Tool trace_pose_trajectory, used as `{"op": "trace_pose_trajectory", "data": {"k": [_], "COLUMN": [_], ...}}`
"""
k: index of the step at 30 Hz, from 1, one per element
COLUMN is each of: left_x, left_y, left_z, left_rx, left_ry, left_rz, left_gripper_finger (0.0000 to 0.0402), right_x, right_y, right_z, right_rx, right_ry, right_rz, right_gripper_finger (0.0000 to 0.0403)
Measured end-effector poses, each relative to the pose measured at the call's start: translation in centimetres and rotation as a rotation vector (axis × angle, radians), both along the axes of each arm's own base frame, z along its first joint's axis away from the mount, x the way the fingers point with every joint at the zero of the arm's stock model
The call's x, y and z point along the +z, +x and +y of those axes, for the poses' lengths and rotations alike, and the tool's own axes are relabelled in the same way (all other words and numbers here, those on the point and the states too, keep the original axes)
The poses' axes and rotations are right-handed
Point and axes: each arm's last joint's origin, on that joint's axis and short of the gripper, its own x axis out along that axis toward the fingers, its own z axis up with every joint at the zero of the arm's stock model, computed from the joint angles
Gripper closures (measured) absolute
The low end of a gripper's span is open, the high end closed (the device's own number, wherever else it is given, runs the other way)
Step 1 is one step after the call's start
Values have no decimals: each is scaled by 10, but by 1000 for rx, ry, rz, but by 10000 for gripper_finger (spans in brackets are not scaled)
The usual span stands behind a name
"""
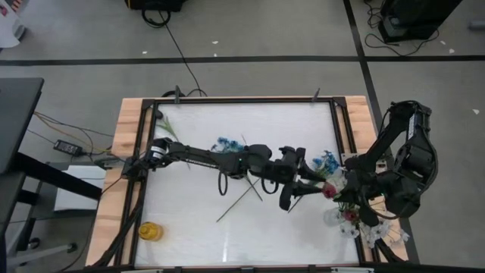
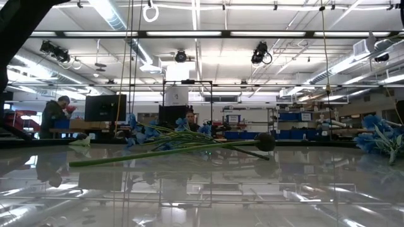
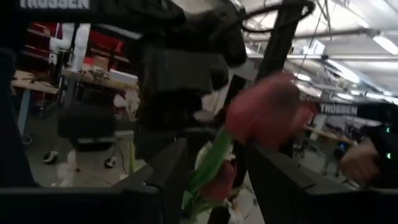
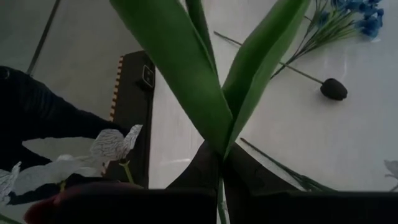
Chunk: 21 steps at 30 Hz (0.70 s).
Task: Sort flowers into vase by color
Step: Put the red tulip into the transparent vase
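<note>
A red tulip (image 1: 328, 191) hangs in the air over the table's right side, its bud (image 3: 264, 118) just past my left gripper's tips. My left gripper (image 3: 214, 155) (image 1: 314, 184) reaches level from the left and stands open, a finger on either side of the green stem (image 3: 208, 165). My right gripper (image 4: 217, 177) (image 1: 342, 184) comes from the right and is shut on a stem with two long leaves (image 4: 186, 68). On the table lie a blackish bud (image 4: 334, 89) on its stem (image 2: 164, 153) and blue bunches (image 1: 225, 144) (image 1: 327, 161). My right gripper pinches the green stem just below where the two leaves fork (image 4: 219, 163), between its two fingers. The leaves fan out beyond the fingertips, clear of the table. The rest of the stem runs down between the fingers.
Vases with white sprays (image 1: 379, 231) and a red bud (image 1: 350, 216) stand at the near right corner. A yellow object (image 1: 149, 231) sits near the front left. Loose stems (image 1: 241, 199) lie mid-table. A dark frame (image 1: 227, 100) rims the table.
</note>
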Motion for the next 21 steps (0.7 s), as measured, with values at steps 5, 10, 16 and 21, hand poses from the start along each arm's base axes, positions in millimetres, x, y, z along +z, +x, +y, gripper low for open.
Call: {"op": "trace_pose_trajectory", "data": {"k": [5,10,16,21], "left_x": [-4,-3,-3,1], "left_y": [0,1,1,0], "left_z": [-5,-3,2,2], "left_rx": [-4,28,81,82], "left_ry": [33,28,15,10], "left_rz": [27,23,23,-14], "left_gripper_finger": [243,246,246,248], "right_x": [0,1,1,1], "right_y": [0,0,0,0], "right_z": [-1,-1,-1,-1], "right_rx": [-15,-24,-23,-22], "right_ry": [-6,-4,-4,-4], "right_rz": [-15,-21,-21,-21], "right_gripper_finger": [390,390,390,390]}}
